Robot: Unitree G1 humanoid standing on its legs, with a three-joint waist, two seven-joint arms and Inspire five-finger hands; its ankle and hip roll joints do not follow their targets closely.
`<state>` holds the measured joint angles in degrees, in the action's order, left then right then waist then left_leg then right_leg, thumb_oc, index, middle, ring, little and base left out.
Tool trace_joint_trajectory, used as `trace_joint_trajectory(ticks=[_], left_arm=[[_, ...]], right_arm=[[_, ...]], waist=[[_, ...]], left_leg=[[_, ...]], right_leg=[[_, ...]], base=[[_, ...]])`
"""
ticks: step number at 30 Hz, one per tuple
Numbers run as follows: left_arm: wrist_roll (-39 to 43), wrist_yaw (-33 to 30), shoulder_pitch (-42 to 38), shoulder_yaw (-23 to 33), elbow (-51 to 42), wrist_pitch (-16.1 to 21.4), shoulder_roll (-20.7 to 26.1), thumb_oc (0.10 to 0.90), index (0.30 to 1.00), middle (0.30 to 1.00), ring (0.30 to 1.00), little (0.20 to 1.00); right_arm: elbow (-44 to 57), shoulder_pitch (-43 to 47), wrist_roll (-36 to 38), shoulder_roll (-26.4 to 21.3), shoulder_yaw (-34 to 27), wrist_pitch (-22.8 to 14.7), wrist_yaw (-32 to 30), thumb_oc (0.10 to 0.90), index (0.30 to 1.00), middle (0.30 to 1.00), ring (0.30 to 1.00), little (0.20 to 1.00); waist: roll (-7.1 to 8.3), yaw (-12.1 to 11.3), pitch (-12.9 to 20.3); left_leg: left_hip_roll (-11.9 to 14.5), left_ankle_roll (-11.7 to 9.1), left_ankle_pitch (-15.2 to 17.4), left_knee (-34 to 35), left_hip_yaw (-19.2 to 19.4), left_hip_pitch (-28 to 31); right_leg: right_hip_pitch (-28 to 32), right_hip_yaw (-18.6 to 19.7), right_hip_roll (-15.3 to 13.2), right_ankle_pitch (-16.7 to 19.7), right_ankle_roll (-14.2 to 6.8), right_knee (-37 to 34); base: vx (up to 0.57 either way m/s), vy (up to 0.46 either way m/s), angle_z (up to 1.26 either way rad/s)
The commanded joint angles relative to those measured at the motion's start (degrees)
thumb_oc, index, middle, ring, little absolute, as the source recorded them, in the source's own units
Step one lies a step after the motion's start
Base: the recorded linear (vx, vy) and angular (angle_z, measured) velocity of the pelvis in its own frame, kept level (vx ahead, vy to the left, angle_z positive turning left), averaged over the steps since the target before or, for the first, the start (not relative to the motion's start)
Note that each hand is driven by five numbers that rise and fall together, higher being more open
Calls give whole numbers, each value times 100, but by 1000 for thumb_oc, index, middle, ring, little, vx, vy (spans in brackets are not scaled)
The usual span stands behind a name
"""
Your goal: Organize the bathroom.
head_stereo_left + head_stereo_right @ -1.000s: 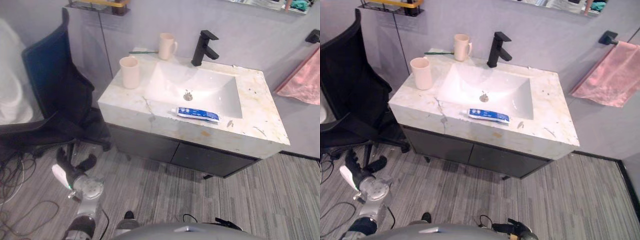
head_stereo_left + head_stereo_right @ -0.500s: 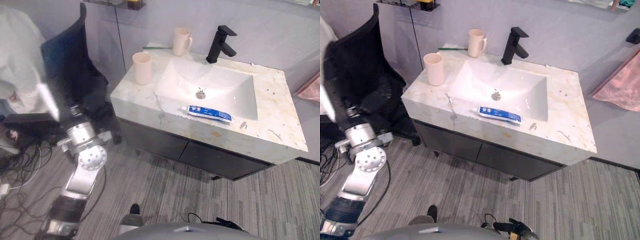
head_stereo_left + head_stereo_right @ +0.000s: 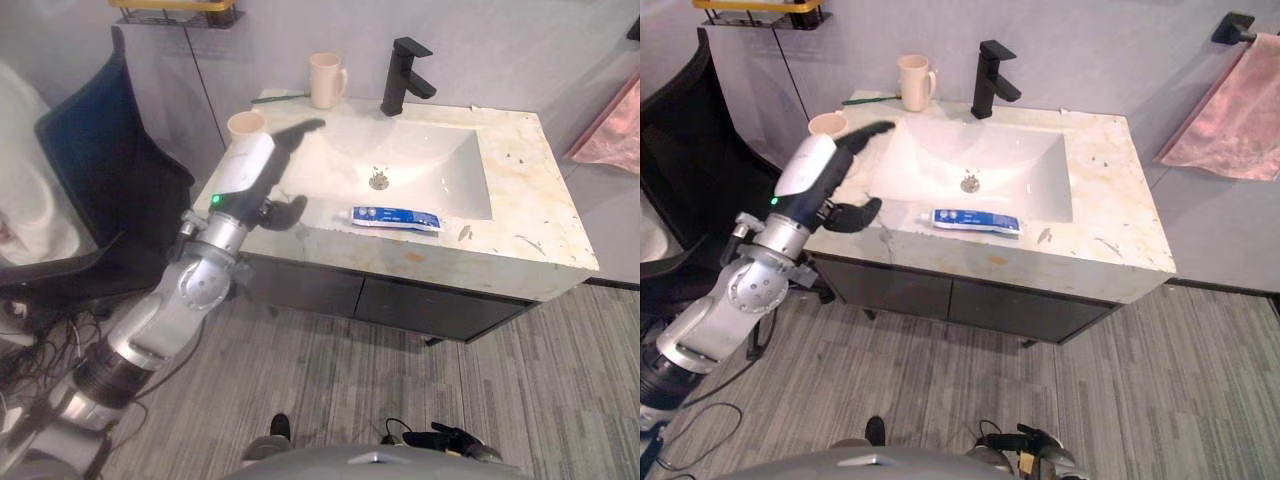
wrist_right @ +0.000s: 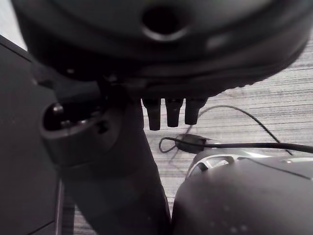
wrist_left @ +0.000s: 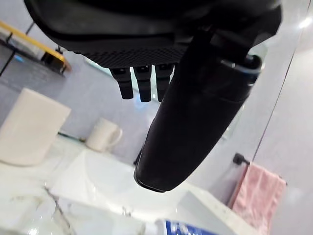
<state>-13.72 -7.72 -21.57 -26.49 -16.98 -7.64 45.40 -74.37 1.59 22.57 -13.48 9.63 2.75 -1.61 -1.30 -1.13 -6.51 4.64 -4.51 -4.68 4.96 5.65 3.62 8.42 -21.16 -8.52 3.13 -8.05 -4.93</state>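
I have raised the left hand (image 3: 285, 170) from the floor side to over the counter (image 3: 520, 220) | fingers straight, holding nothing | toothpaste tube (image 3: 396, 217) lies at the sink's (image 3: 400, 170) front edge, cup (image 3: 245, 125) just behind the hand | organizing can start; right hand (image 4: 146, 98) low, fingers hard to tell.

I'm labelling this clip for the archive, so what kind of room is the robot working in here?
Most likely a bathroom, or a mock-up of one: a marble-look vanity top with a white basin, a black faucet, a toothpaste tube by the basin and a pink towel hanging on a wall bar.
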Motion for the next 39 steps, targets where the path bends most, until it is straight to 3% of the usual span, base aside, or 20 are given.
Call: trace_joint_trajectory(ticks=[1,9,16,30,34,39], left_arm=[[474,334,-1117,-2,301,193,306,800,900,900,900,900],[1640,1402,-2147,-590,1073,171,745,800,900,900,900,900],[1665,1468,-2760,-975,1483,210,573,800,900,900,900,900],[1875,1828,-2924,-1166,1699,362,261,800,900,900,900,900],[1721,1744,-2920,-1173,1624,311,201,800,900,900,900,900],[1818,1580,-3078,-1155,1420,-58,63,800,900,900,900,900]], right_arm=[[-88,264,-308,-278,55,104,42,800,900,900,900,900],[-202,364,-476,-419,62,268,135,800,900,900,900,900],[-283,401,-420,-387,168,320,142,800,900,900,900,900],[-274,380,-326,-300,222,341,80,800,900,900,900,900],[-274,382,-330,-294,215,361,74,800,900,900,900,900],[-210,300,-268,-249,269,342,-18,800,900,900,900,900]], waist=[[-112,59,142],[-226,237,247],[-223,338,306],[-207,456,344],[-201,472,346],[-172,576,335]], left_leg=[[-392,77,686,4,197,316],[-406,89,696,4,333,381],[-385,96,703,4,387,412],[-344,110,703,4,486,425],[-339,113,708,4,494,432],[-284,102,684,4,565,438]], right_leg=[[-36,245,382,-407,-180,44],[-25,347,419,-414,-182,18],[-21,407,456,-425,-164,9],[-34,489,511,-438,-128,-7],[-32,500,518,-441,-123,-7],[-60,568,564,-453,-110,-7]], base=[[22,22,-7],[19,7,-6],[31,-28,-6],[8,-11,-2],[0,0,0],[46,-22,-11]])
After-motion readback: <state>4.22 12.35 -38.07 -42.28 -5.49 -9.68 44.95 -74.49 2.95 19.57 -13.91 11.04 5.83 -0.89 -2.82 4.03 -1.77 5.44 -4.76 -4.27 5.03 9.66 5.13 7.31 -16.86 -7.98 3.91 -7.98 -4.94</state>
